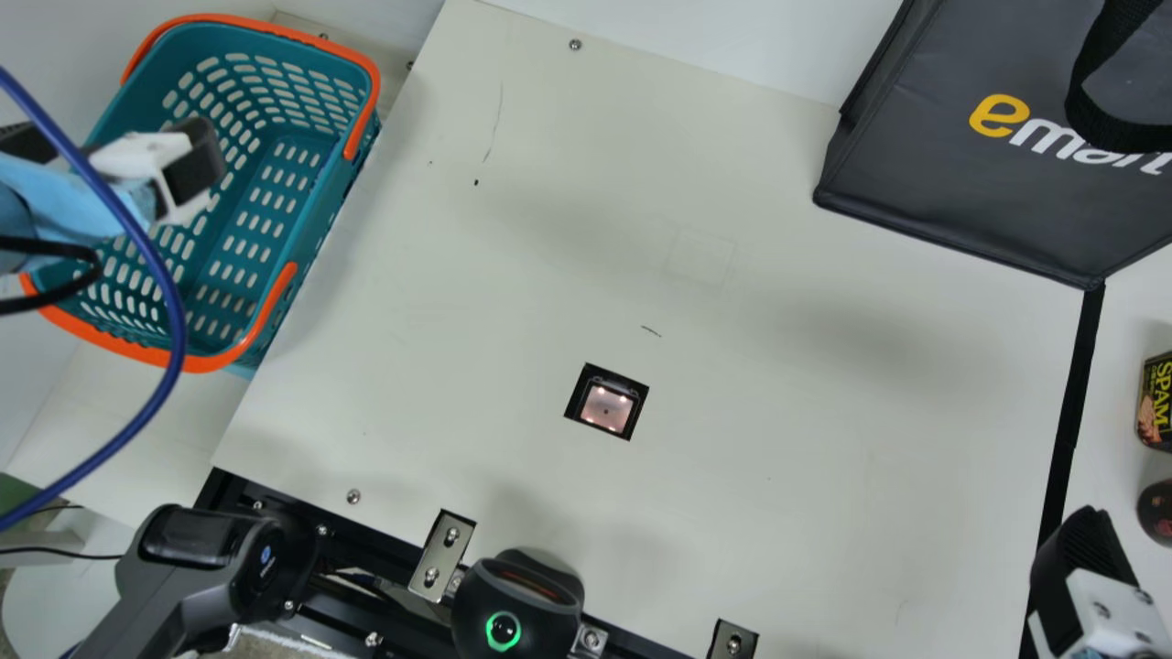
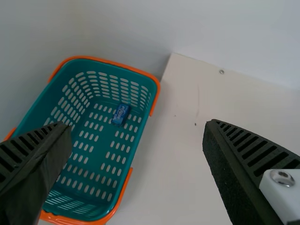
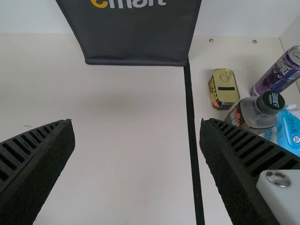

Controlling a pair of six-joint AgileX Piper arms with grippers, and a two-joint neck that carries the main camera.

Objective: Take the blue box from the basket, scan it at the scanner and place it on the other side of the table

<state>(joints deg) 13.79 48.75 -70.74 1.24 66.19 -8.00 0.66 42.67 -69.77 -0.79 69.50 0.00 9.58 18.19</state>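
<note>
My left gripper point(image 1: 194, 163) is over the teal basket point(image 1: 302, 215) at the main view's left. In the left wrist view the blue box point(image 2: 121, 114) lies on the basket's floor, close to one end wall, below the open left gripper point(image 2: 137, 125), which has nothing between its fingers. A square scanner window point(image 1: 606, 407) with small lights is set into the table. At the main view's lower right is my right gripper point(image 1: 1080, 554); the right wrist view has this gripper point(image 3: 137, 122) open above the table, holding nothing.
A dark shopping bag point(image 1: 952, 183) stands at the far right. Beyond the black tape line point(image 3: 191, 126) are a can point(image 3: 224, 89), a dark-capped bottle point(image 3: 258, 112), a purple can point(image 3: 279, 72) and a blue pack point(image 3: 288, 133). A black device with a green ring point(image 1: 517, 604) sits at the near edge.
</note>
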